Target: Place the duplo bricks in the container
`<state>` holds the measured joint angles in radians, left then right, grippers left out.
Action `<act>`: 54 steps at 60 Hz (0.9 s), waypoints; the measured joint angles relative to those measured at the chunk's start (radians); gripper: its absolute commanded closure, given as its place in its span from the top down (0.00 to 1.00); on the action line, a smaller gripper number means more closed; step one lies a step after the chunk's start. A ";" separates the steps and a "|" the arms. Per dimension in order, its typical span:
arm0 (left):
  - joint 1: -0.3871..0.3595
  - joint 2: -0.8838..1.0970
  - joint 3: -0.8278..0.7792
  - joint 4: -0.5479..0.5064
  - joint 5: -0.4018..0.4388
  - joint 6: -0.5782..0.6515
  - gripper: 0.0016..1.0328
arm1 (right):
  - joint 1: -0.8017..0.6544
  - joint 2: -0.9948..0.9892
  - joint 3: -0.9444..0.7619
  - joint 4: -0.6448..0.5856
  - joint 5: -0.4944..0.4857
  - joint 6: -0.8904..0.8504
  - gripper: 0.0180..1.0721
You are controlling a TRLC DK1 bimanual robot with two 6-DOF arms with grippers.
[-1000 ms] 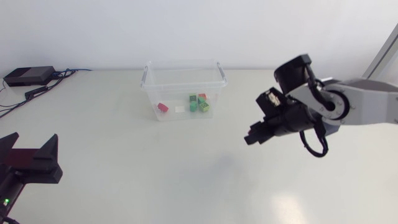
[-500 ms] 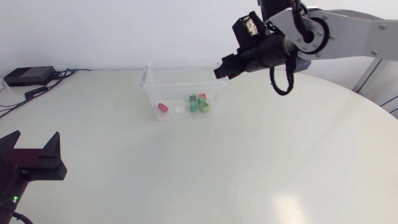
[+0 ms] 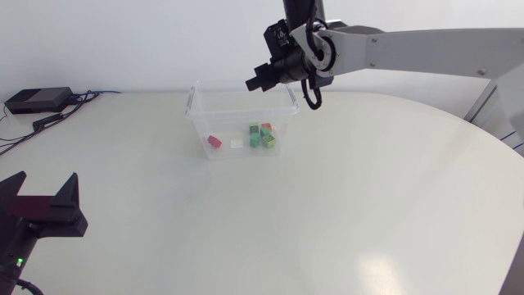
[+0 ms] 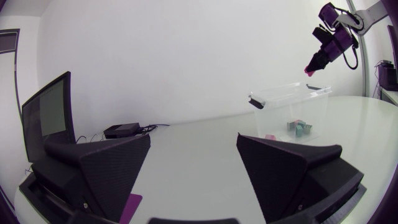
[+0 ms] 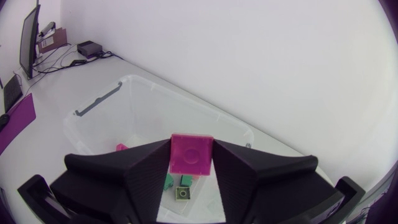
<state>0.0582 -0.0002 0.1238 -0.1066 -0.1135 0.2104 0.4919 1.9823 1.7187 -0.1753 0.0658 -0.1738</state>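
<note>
White round table [image 3: 368, 213] against a plain white wall, seen from the head view.

Item 1: a clear plastic rectangular container [image 3: 229, 123], lid off, stands at about 12 o'clock on the table, close to the far edge. On its floor:
- a small red brick [image 3: 214, 141] lies toward 9 o'clock;
- a cluster of green bricks [image 3: 255, 135] lies toward 3 o'clock, with one reddish brick [image 3: 266, 127] touching the cluster on its far side;
- a small white piece [image 3: 237, 143] lies between the red brick and the cluster (its kind cannot be told).

Item 2: the right arm comes in from 2 o'clock and extends across the far part of the table. The right gripper [image 3: 255, 83] hangs above the container's far rim, clear of it. Its jaws pinch a magenta square brick [image 5: 191, 154] from two sides, studded face toward the wrist camera. In the right wrist view the open container lies directly beneath the held brick.

Item 3: the left gripper [image 3: 42, 182] sits at 8 o'clock, well apart from the container. Its jaws are spread wide with nothing between them.

Item 4: a flat black box [image 3: 38, 99] with dark cables [image 3: 57, 115] lies at 10 o'clock near the table's edge, apart from the container.
</note>
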 measured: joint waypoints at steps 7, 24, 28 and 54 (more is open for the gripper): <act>0.000 0.000 0.000 0.000 0.000 0.000 0.94 | -0.001 0.021 0.004 0.003 0.016 -0.008 0.96; 0.000 0.000 -0.005 0.005 0.000 0.000 0.95 | -0.027 -0.293 -0.302 0.211 0.096 -0.020 0.96; 0.000 0.000 -0.012 0.012 0.000 0.000 0.95 | -0.039 -0.414 -0.411 0.273 0.130 -0.039 0.96; 0.000 0.000 -0.054 0.035 0.000 -0.013 0.94 | -0.150 -1.017 -1.047 0.419 0.193 -0.059 0.96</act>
<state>0.0578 -0.0002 0.0696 -0.0715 -0.1139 0.1978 0.3420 0.9657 0.6716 0.2440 0.2592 -0.2329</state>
